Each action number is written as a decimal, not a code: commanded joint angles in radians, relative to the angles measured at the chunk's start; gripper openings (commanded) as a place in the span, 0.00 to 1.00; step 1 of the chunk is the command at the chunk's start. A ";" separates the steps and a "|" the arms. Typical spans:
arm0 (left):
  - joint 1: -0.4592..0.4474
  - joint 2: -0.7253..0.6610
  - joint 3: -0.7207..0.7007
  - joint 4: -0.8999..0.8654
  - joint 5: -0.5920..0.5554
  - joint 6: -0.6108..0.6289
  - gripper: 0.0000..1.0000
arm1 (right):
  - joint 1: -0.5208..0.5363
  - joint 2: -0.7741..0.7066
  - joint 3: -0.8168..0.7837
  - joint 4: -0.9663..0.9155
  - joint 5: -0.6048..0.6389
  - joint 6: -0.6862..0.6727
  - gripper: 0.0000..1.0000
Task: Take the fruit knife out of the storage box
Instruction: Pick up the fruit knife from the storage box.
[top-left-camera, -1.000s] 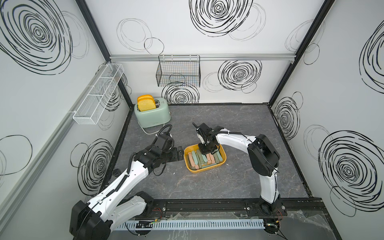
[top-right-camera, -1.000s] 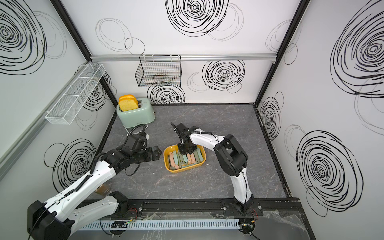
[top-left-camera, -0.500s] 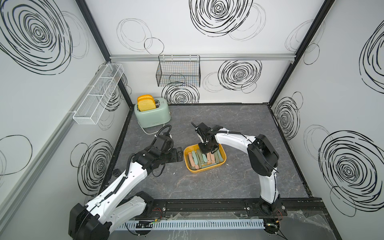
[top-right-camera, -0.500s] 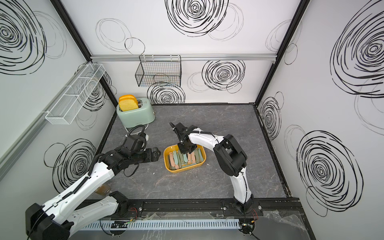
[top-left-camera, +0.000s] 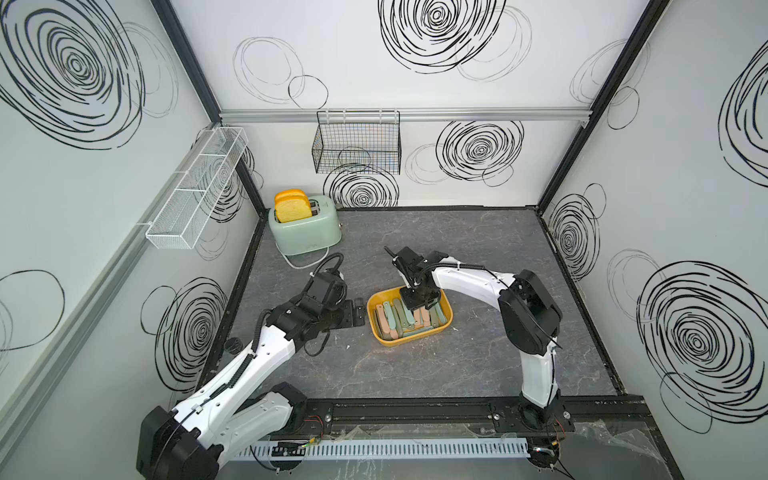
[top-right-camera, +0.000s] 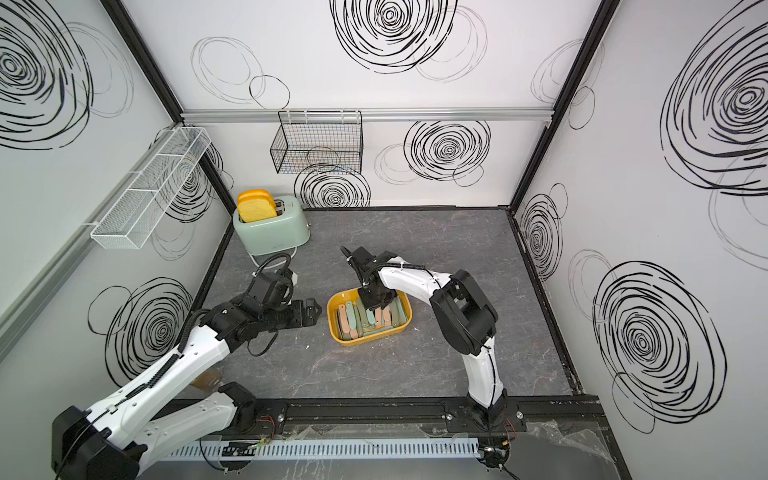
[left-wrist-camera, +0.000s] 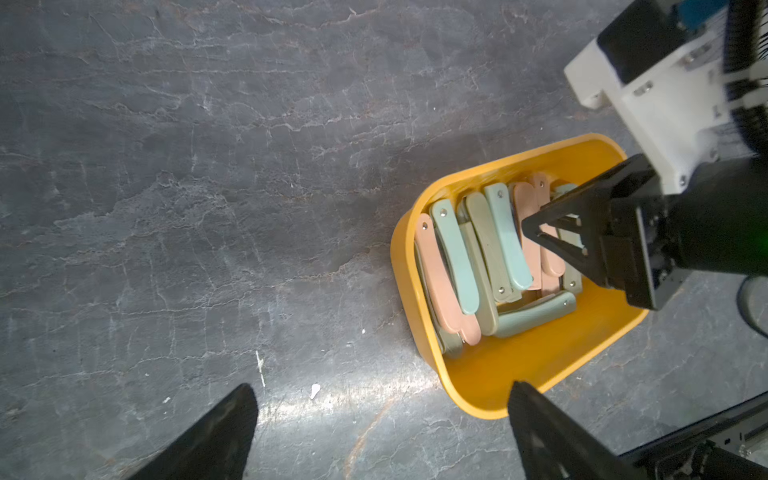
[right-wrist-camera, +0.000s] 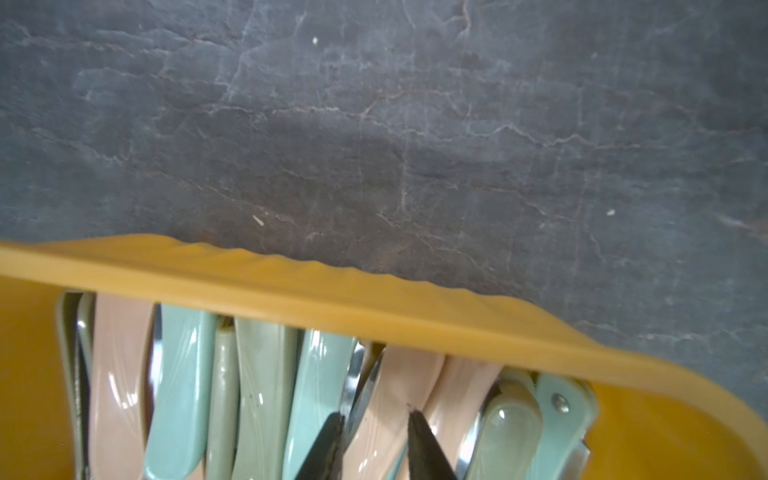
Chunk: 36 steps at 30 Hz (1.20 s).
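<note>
Still unmoved: right tool (right-wrist-camera: 372, 417) clamped on pink fruit knife (right-wrist-camera: 399, 382) in storage box (right-wrist-camera: 332, 299), left tool (left-wrist-camera: 381, 386) apart.

Bright, even light casts soft shadows, with glare on the table (left-wrist-camera: 353, 399).

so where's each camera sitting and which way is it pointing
Top views: high above the front rail, looking down at the grey marbled table; left arm and right arm show.
Right wrist: on the right arm, close over the mustard-yellow plastic storage box, facing across its wall; right gripper shut on a pink-handled folding fruit knife.
Left wrist: on the left arm, looking down at the table beside the box; open left gripper and the right gripper show.
Shared: both wrist views see the box and right gripper.
</note>
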 joint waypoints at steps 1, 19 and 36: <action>0.004 -0.024 -0.017 0.015 0.010 -0.012 0.98 | 0.007 0.034 -0.015 -0.016 0.003 -0.001 0.33; 0.004 -0.035 -0.037 0.032 0.023 -0.035 0.98 | 0.009 0.033 -0.040 0.016 0.002 -0.028 0.16; 0.003 -0.013 -0.009 0.037 0.015 -0.034 0.98 | 0.007 -0.093 0.017 -0.031 -0.012 -0.023 0.08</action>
